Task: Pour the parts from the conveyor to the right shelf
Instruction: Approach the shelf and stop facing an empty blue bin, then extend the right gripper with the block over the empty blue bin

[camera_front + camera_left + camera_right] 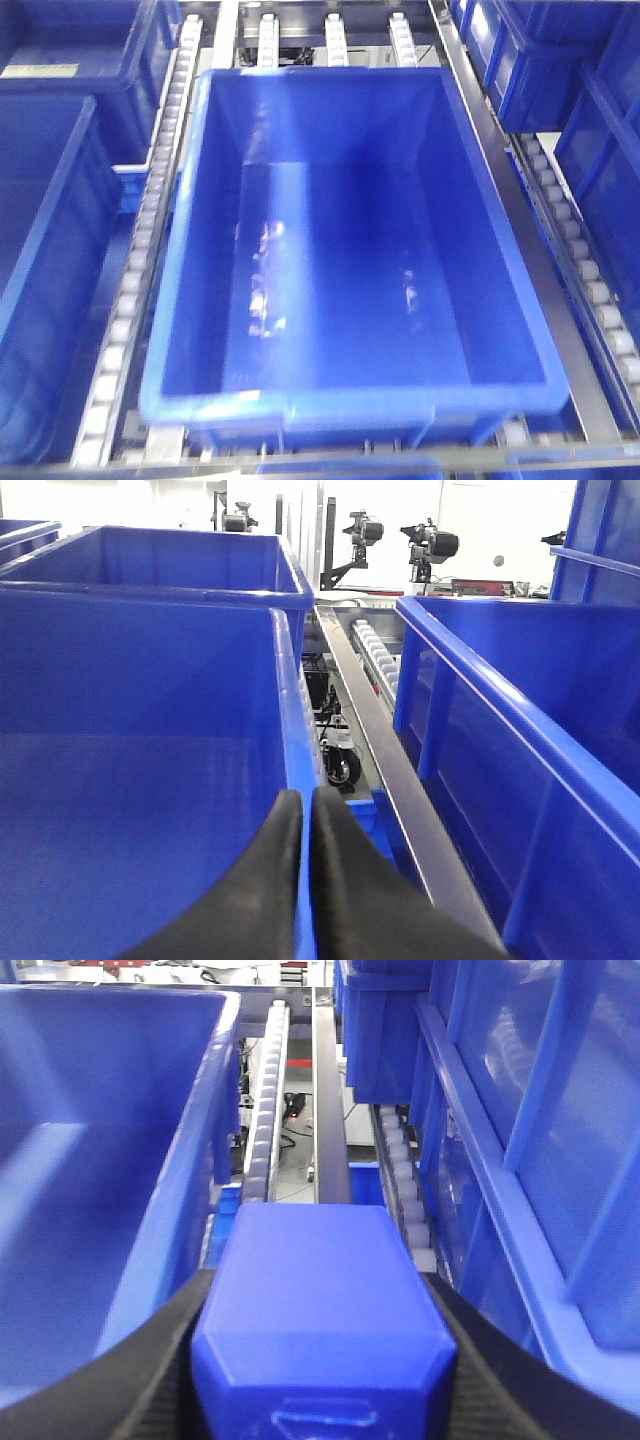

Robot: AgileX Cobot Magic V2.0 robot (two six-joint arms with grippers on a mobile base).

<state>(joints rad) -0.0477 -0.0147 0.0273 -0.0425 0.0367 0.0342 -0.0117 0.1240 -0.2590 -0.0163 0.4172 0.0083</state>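
Observation:
A royal-blue block, one of the parts [320, 1260], fills the right wrist view, and my right gripper [318, 1282] is shut on it, a black finger on each side. It hangs over a roller rail [262, 1130] of the right shelf [500, 200], just right of a deep blue bin [350, 405] whose inside shows nothing. My left gripper [307, 798] is shut, with only a thin blue line between its fingers, at the right wall of the neighbouring left bin [140, 680]. Neither gripper shows in the front view. The conveyor is out of view.
More blue bins stand on the left [50, 250] and right [600, 150] of the middle bin, with steel rails and white rollers [130, 300] between them. A caster wheel [343, 768] shows below the rack. Other robot arms [430, 545] stand in the far background.

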